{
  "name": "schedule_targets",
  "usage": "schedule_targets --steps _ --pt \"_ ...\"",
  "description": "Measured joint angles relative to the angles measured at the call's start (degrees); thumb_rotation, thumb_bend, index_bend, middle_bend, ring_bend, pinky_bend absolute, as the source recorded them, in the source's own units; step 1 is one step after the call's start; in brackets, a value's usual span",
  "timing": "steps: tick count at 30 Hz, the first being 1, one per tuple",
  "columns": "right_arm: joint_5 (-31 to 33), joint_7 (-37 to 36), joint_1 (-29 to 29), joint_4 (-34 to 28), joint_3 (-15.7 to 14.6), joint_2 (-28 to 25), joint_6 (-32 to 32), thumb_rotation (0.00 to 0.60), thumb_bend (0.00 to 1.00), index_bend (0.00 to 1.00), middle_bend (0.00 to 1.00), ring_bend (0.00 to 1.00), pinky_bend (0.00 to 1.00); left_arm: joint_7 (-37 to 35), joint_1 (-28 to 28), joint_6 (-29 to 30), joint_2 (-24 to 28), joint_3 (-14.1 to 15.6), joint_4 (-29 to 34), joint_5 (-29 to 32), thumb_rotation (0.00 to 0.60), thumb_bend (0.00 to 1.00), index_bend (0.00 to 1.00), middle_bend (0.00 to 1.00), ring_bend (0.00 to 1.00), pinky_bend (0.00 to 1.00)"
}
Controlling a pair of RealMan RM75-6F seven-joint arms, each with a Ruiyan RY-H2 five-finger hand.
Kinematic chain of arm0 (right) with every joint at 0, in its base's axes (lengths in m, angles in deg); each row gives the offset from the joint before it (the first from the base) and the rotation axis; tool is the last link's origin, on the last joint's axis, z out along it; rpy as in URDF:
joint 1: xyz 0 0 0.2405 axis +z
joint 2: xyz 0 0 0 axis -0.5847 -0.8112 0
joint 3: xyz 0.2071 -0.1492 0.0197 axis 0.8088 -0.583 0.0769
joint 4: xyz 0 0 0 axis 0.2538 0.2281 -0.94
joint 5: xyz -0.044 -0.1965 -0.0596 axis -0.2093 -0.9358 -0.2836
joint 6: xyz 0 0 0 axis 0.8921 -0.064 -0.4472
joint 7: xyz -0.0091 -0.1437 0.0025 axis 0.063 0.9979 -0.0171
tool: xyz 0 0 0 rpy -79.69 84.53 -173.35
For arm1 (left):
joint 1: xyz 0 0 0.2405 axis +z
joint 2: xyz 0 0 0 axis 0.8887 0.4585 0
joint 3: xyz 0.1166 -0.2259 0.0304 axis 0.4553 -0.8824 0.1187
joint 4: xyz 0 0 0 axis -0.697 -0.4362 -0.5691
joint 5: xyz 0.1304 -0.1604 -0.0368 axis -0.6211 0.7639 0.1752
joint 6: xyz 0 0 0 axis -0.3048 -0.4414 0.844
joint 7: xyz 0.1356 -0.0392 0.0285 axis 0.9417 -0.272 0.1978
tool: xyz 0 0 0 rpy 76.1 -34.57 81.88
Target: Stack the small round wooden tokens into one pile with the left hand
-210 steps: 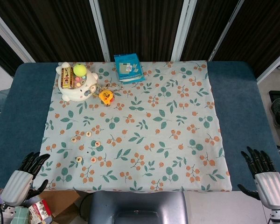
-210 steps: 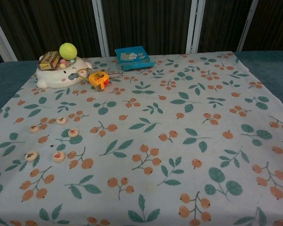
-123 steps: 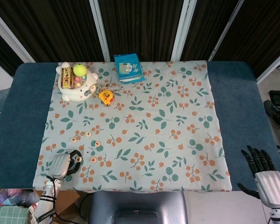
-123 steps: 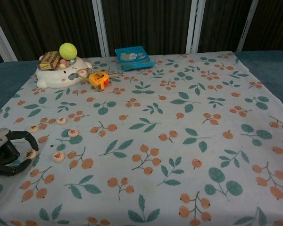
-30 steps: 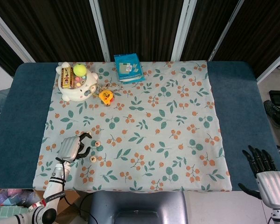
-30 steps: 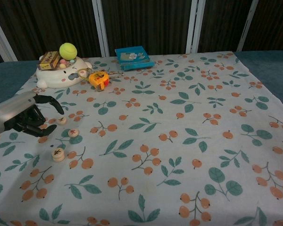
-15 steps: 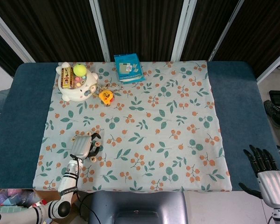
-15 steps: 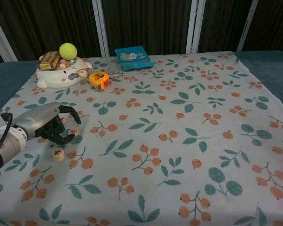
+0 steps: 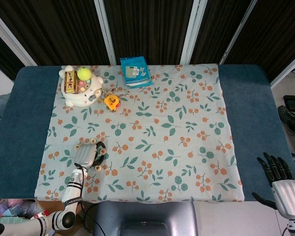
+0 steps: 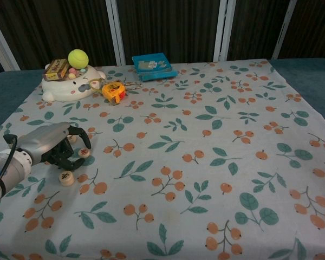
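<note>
At lower left, the left hand (image 10: 54,145) has been lowered onto a token (image 10: 84,153), fingers curled around it. Whether it is gripped cannot be told. A two-token pile (image 10: 66,177) is already built nearby.

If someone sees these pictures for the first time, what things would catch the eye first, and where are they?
The eye likely goes first to the left robot hand, curled over small wooden tokens near the left edge of the flowered cloth. Next is the white animal-shaped holder at the far left corner, with a yellow-green tennis ball on top. The right robot hand waits off the table, at the lower right.
</note>
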Motion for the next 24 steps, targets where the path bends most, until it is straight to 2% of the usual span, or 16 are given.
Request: schedule_targets --steps 24 --pt "0.0 0.0 -0.1 0.0 0.0 0.0 0.1 0.600 0.21 0.00 0.00 0.00 0.03 -0.7 0.0 1.0 -1.1 0.5 -1.9 -1.2 0.600 0.39 0.47 1.00 1.00 1.00"
